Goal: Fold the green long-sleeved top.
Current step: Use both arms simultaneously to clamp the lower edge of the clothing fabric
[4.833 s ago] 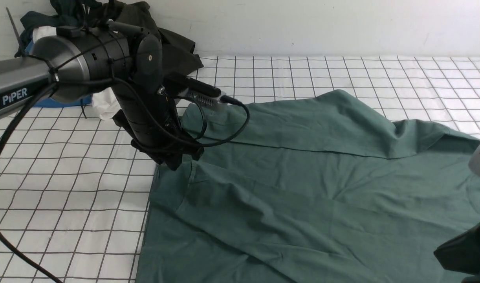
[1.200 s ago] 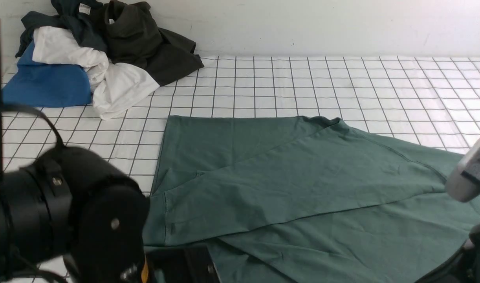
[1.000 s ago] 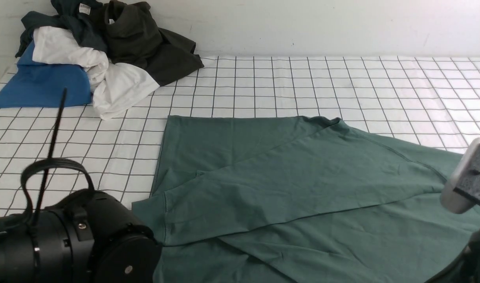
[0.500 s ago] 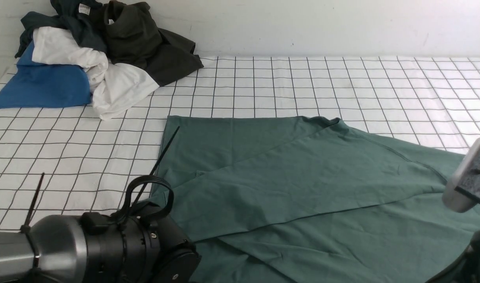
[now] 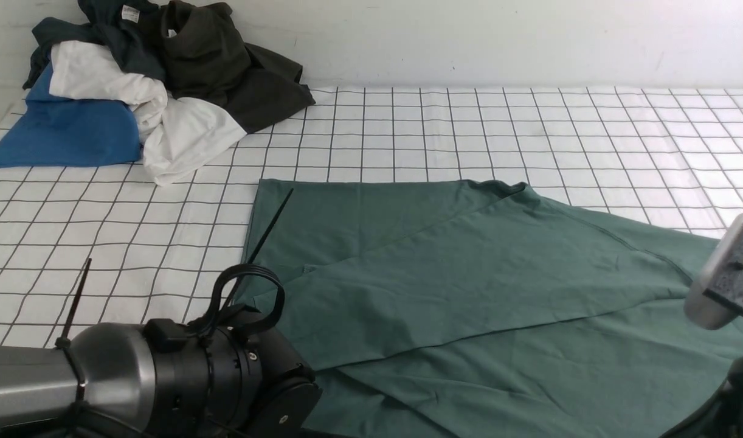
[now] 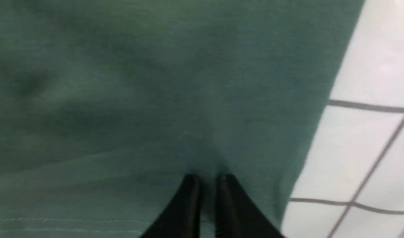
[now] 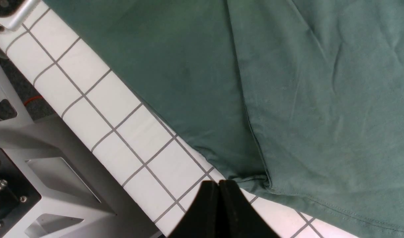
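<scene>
The green long-sleeved top (image 5: 469, 286) lies spread on the checked table, one layer folded diagonally across its body. My left arm (image 5: 225, 377) is low over its near left corner and hides the gripper in the front view. In the left wrist view the left gripper (image 6: 207, 178) is shut on a pinch of the green top (image 6: 155, 82), close to the cloth's edge. The right gripper (image 7: 218, 182) is shut and holds nothing. Its tips sit over the checked table, just beside a bunched hem corner of the green top (image 7: 304, 99).
A heap of other clothes sits at the back left: a blue garment (image 5: 67, 131), a white one (image 5: 183, 137) and a dark one (image 5: 225, 61). The table's near edge and a grey metal frame (image 7: 40, 172) lie close to the right gripper.
My left arm has moved toward the near edge onto the top's near left corner. The right arm has barely moved. Since the earliest frame a layer has been folded across the top.
</scene>
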Motion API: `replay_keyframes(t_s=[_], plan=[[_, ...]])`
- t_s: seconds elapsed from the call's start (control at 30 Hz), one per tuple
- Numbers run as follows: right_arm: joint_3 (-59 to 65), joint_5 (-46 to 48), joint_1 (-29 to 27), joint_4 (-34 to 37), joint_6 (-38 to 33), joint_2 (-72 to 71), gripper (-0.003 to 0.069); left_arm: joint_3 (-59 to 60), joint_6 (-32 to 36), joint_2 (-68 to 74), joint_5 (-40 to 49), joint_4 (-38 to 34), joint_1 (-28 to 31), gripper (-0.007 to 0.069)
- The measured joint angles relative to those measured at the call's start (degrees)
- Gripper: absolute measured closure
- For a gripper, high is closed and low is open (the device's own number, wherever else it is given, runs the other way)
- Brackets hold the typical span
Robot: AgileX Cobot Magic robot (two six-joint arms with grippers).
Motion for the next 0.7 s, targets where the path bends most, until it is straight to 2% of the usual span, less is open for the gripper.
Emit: replay_keyframes(t_s=[0.2,0.47,0.6,0.7], plan=[[0.0,0.0,0.0,-0.57,0.0,0.0,0.0673,-1.38,-0.04,0.56,2.31,-0.53,0.0,0.0632],[0.0,0.0,0.0,-1.29,0.0,0.0,0.0673,-2.01,-2.75,0.49,11.26,-2.01,0.0,0.0632],[0.0,0.0,0.0,-1.29,0.0,0.0,0.0673,-2.01,-5.57,-1.25,11.8,-2.57,0.0,0.0632],[0.0,0.0,0.0,-1.29,0.0,0.0,0.0673,-0.82,-8.87,-7.66,10.07,-2.82,0.0,0.0632]])
